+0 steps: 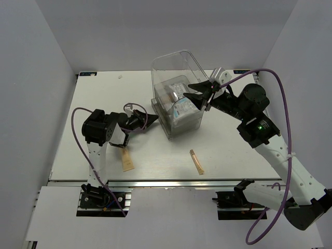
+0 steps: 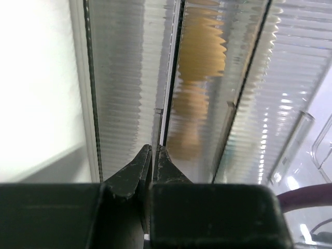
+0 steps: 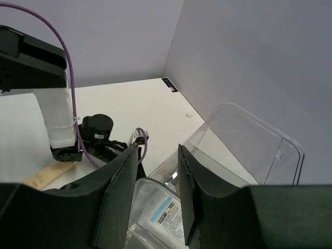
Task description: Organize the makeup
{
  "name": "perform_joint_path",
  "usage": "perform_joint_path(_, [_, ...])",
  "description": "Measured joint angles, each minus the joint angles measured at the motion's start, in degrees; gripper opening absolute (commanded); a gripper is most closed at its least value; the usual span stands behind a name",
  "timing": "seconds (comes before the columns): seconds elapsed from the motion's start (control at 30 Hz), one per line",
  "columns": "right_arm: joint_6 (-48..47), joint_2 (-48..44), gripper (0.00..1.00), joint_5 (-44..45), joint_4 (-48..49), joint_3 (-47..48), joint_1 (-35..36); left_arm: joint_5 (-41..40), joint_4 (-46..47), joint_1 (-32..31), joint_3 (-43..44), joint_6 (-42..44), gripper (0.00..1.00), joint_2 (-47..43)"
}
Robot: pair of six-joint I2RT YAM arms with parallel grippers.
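The makeup is split between the table and a clear box [image 1: 165, 78] whose lid is raised. Two tan tubes lie on the table, one [image 1: 126, 160] near my left arm and one [image 1: 197, 162] at the front middle. White-and-blue packets [image 1: 184, 109] lie inside the box. A peach sponge [image 2: 199, 46] shows blurred behind the box's ribbed wall [image 2: 122, 78]. My left gripper [image 1: 149, 119] [image 2: 154, 148] is pressed to the box's left side, jaws shut on a thin edge of it. My right gripper [image 1: 188, 90] [image 3: 158, 148] hovers open over the box, above a packet [image 3: 168, 218], holding nothing.
The raised lid [image 3: 254, 140] stands behind and to the left of my right fingers. White walls close in the table on the left, back and right. The left arm's purple cable [image 1: 78, 129] loops over the table's left side.
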Motion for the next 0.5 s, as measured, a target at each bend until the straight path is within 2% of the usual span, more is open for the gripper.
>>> perform_joint_path(0.2, [-0.2, 0.0, 0.43, -1.0, 0.0, 0.0, 0.0, 1.1, -4.0, 5.2, -7.1, 4.0, 0.0, -7.1])
perform_joint_path(0.27, [-0.4, 0.0, 0.47, -1.7, -0.2, -0.1, 0.0, 1.6, -7.6, 6.6, -7.6, 6.4, 0.0, -9.3])
perform_joint_path(0.47, [-3.3, 0.0, 0.49, -5.6, -3.5, -1.5, 0.0, 1.6, -21.3, 7.5, -6.4, 15.0, 0.0, -15.5])
perform_joint_path(0.5, [-4.1, 0.0, 0.5, -6.3, -4.5, -1.8, 0.0, 1.6, -23.8, 7.5, -6.0, 16.5, 0.06, -16.2])
